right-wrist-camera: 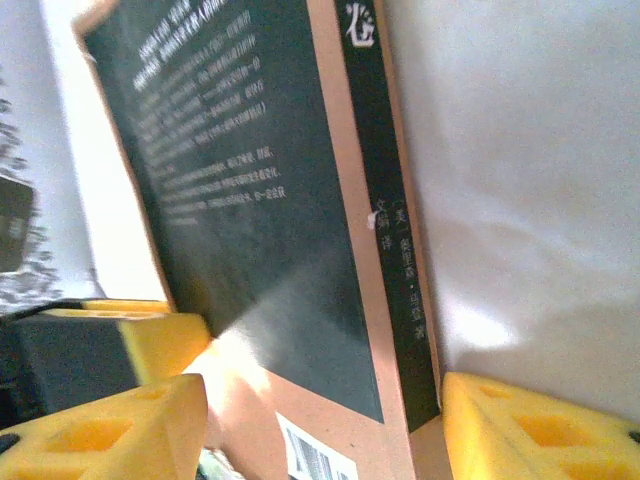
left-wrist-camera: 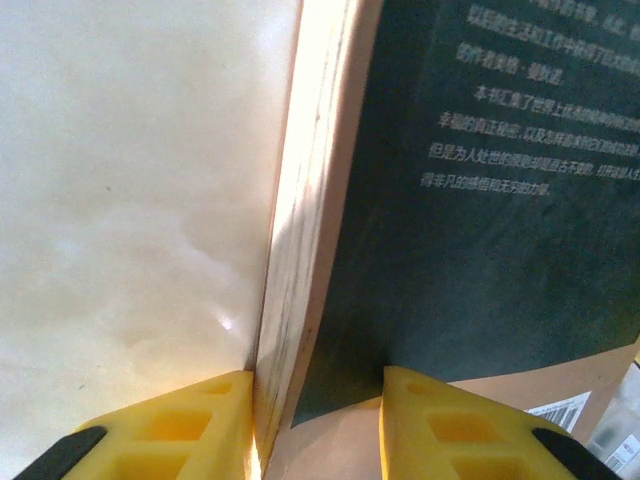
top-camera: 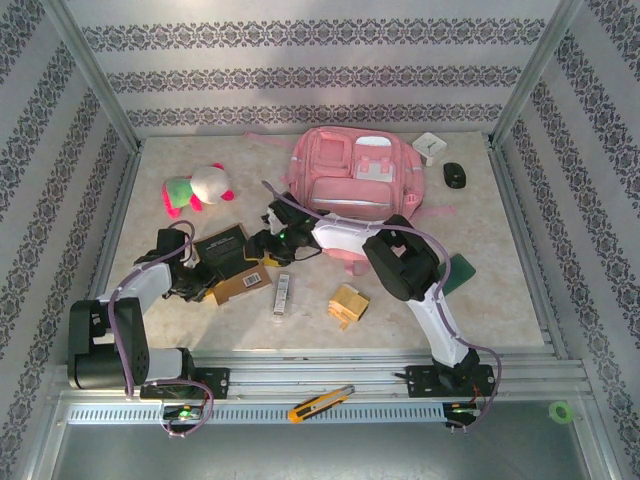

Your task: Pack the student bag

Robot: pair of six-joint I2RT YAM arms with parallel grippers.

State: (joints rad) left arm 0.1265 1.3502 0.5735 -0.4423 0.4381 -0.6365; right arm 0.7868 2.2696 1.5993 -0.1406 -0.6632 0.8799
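Observation:
The student bag (top-camera: pixel 350 180), pink with front pockets, lies at the back centre. A book (top-camera: pixel 224 245) with a black and brown cover rests tilted left of centre. My left gripper (top-camera: pixel 200 283) is at its near left side. In the left wrist view one yellow finger (left-wrist-camera: pixel 190 420) presses the page edge and the other lies against the book cover (left-wrist-camera: pixel 480 250), so that gripper (left-wrist-camera: pixel 318 385) is shut on the book. My right gripper (top-camera: pixel 262 243) is at the book's right side. Its fingers stand wide (right-wrist-camera: pixel 325 390), astride the book's spine corner (right-wrist-camera: pixel 260 200).
A plush toy (top-camera: pixel 197 188) lies back left. A white clock (top-camera: pixel 432 147) and a black mouse (top-camera: pixel 455 175) sit right of the bag. A green item (top-camera: pixel 462 272), a small box (top-camera: pixel 348 303) and a white stick (top-camera: pixel 282 293) lie mid-table. A utility knife (top-camera: pixel 320 402) rests on the front rail.

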